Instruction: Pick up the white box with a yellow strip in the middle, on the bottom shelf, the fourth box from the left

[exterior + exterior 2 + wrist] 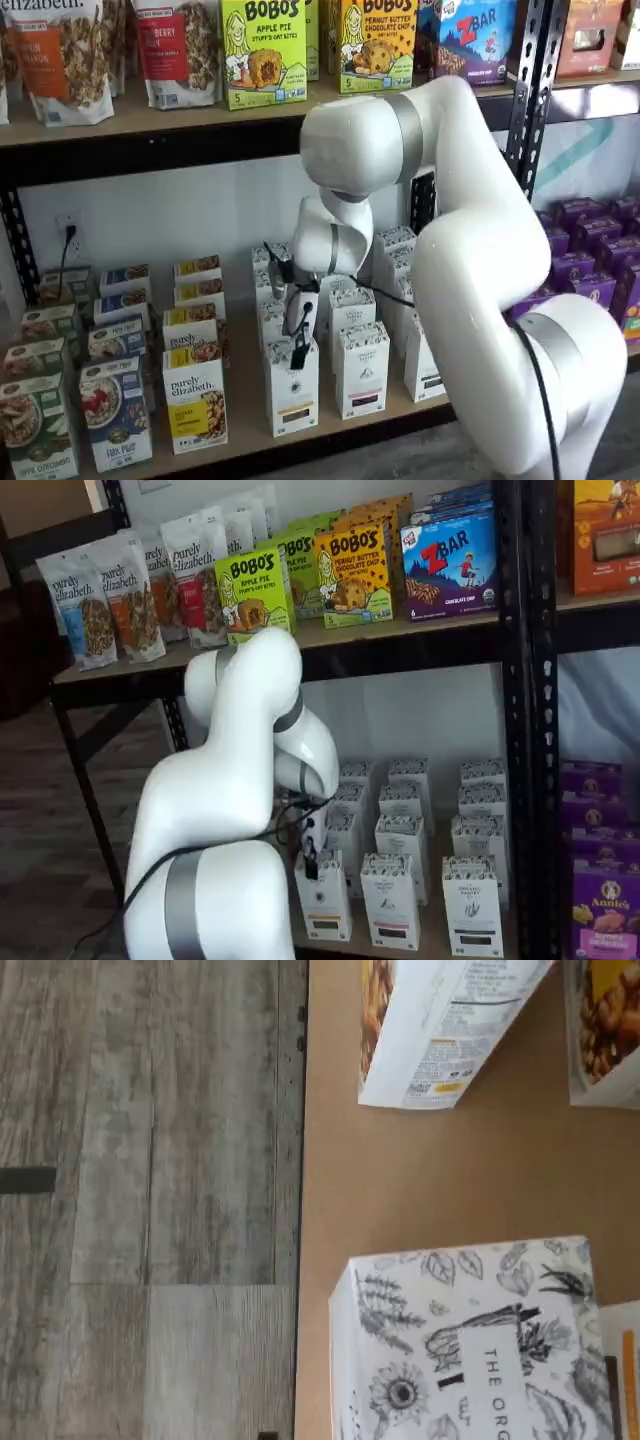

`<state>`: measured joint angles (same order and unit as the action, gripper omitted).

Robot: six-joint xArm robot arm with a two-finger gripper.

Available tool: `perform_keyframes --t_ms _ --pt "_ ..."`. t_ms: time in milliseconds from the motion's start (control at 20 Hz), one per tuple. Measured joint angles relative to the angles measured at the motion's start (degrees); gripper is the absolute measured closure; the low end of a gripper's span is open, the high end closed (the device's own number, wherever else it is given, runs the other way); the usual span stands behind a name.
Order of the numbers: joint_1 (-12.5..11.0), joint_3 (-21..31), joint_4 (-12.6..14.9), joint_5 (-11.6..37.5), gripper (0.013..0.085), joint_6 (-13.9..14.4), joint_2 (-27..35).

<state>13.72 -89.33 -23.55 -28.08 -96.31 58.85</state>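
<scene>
The white arm [470,260] bends down in front of the rack, and its gripper [298,352] hangs right over the front white box [292,388] on the bottom shelf [330,430]. In both shelf views the black fingers sit at the box's speckled top edge, touching or just above it; I cannot tell whether they are spread or closed, since they show side-on with no clear gap. The box stands upright at the near edge of the shelf, its tan-yellow strip low on the front, also seen at [323,895]. Just to its right stands a like carton with a pink strip [362,370], and more white cartons line up behind them. To the left are the purely elizabeth boxes [195,410]. On the higher board sit Bobo's boxes [263,52] and granola bags [65,55]. In the wrist view a leaf-printed box top [470,1340] shows on the tan shelf board [420,1175], with grey plank floor [150,1200] beyond its edge
</scene>
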Motion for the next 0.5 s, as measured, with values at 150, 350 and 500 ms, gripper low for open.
perform_keyframes --t_ms 150,350,500 --pt "-0.1 -0.74 0.54 -0.07 0.013 0.34 0.9" --pt "-0.24 -1.16 0.74 0.21 0.013 0.3 1.69" --pt "-0.18 -1.42 0.56 0.55 0.013 0.15 2.23"
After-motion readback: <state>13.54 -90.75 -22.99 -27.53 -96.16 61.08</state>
